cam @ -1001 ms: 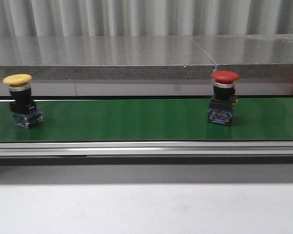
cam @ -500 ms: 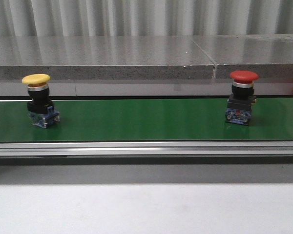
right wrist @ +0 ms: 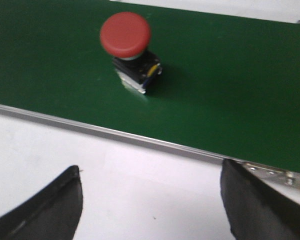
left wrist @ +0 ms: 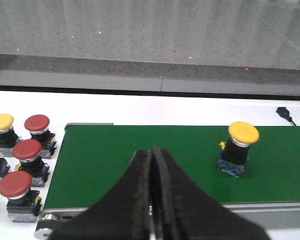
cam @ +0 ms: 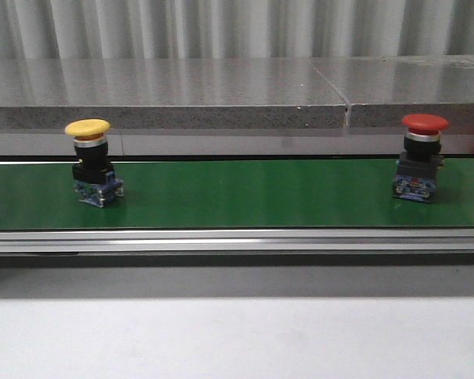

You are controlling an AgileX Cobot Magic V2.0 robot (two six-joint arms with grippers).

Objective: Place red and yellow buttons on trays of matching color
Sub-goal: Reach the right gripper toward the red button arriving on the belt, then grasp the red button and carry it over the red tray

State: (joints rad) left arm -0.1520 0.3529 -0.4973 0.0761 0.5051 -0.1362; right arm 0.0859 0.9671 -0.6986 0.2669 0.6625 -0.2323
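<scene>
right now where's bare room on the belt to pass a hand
The long green stretch of belt between the yellow button and the red button is bare. Crowded: the spare buttons clustered on the table past the belt's end, in the left wrist view.

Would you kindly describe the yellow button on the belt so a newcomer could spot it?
Find the long green conveyor belt. On its left part stands the yellow button, upright on a black-and-blue base. Its yellow mushroom cap distinguishes it from the red button far right.
</scene>
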